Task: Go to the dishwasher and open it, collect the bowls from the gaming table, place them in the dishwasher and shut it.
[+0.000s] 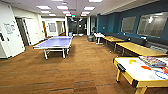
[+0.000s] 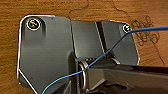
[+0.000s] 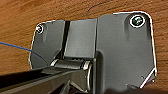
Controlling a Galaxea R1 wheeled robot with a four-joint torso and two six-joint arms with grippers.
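The dishwasher and the bowls are out of view. In the head view I look down a long lounge with a brown floor (image 1: pixel 82 67). Both wrist views look straight down at that brown floor (image 2: pixel 75 10) (image 3: pixel 37 12) past the robot's own dark plate. A thin blue cable (image 2: pixel 112 47) crosses the left wrist view, and a blue cable (image 3: pixel 17 46) runs in from the edge of the right wrist view.
A blue table-tennis table (image 1: pixel 55 42) stands left of centre. At the near right is a white-topped, yellow-framed table (image 1: pixel 135 72) with flat game boxes (image 1: pixel 152 61) on it. Yellow tables (image 1: pixel 140 48) line the blue right wall. A white wall (image 1: pixel 10 37) with doorways runs along the left.
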